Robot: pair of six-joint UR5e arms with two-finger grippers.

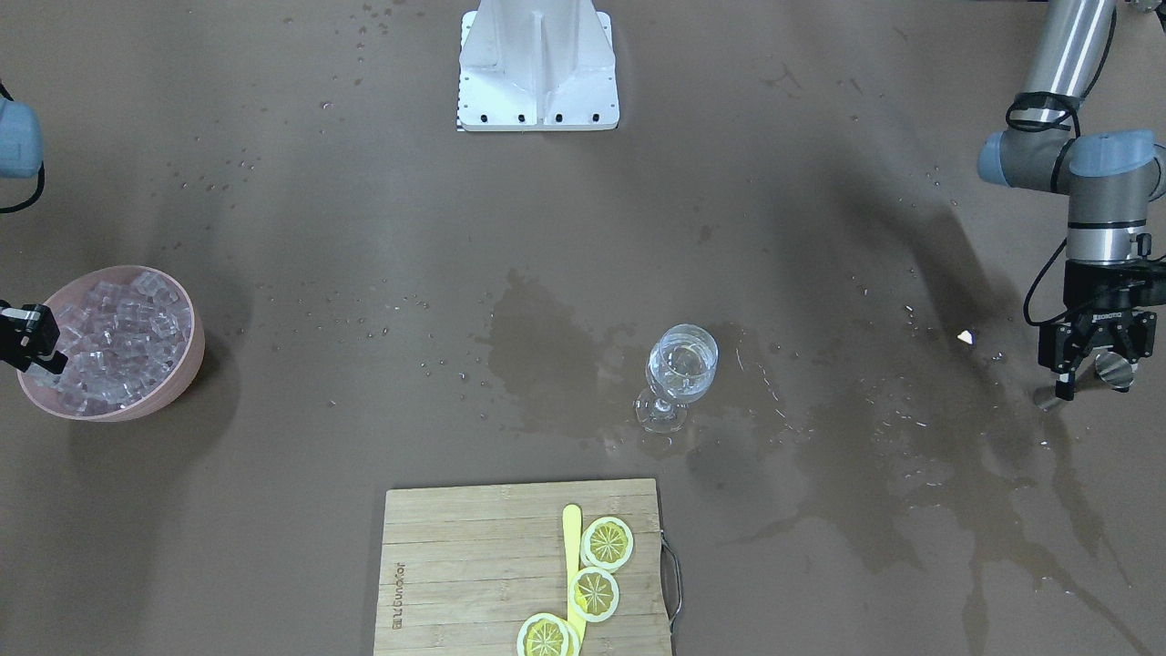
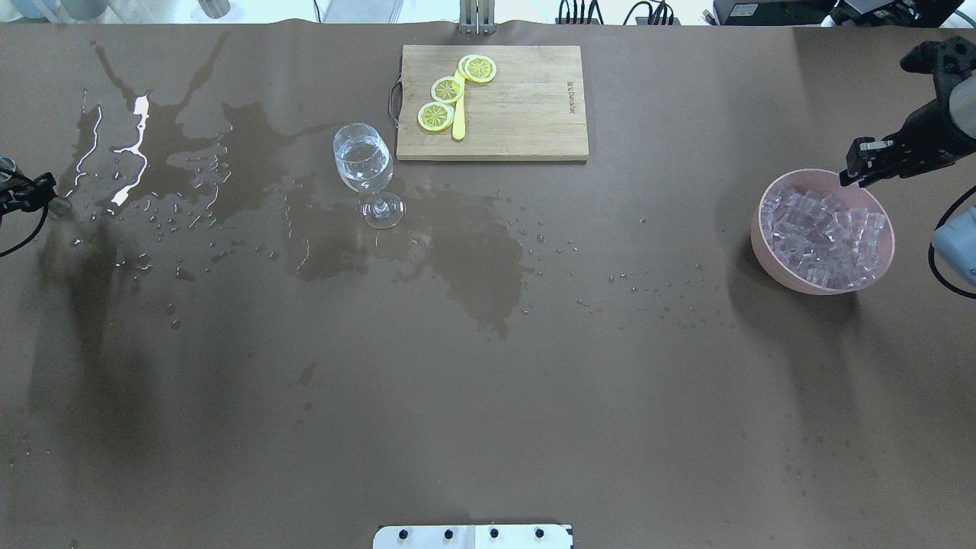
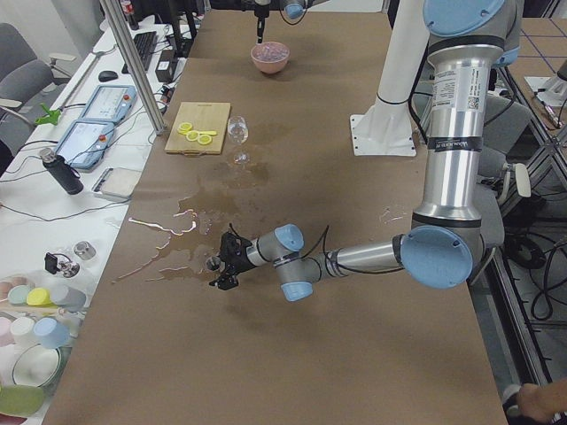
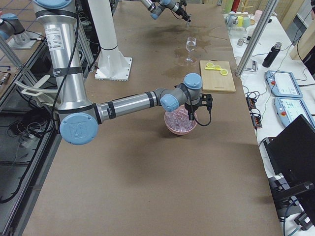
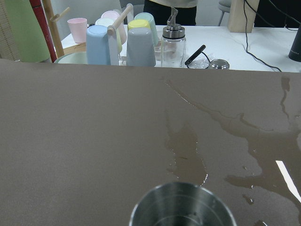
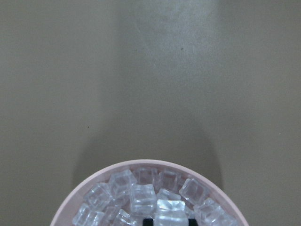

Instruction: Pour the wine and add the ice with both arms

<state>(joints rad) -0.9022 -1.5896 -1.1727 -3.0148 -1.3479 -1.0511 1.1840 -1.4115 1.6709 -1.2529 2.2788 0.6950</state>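
Observation:
A wine glass (image 1: 681,364) (image 2: 364,160) stands upright mid-table with a small measure of clear wine (image 2: 363,169) in its bowl. A pink bowl (image 1: 196,346) (image 2: 762,229) is full of ice cubes (image 1: 118,342) (image 2: 827,236) (image 6: 155,202). My right gripper (image 1: 50,363) (image 2: 848,177) hangs over the bowl's outer rim, its fingers close together; I see a cube between them. My left gripper (image 1: 1096,387) (image 2: 47,200) is low at the table's far left end, its fingers spread around a small steel cup (image 1: 1113,369) (image 5: 182,205).
A bamboo cutting board (image 1: 474,565) (image 2: 526,107) with lemon slices (image 1: 606,542) and a yellow stick lies at the operators' side. Dark wet stains (image 1: 537,355) (image 2: 473,259) spread around the glass. The white bracket base (image 1: 537,64) stands at the robot's edge.

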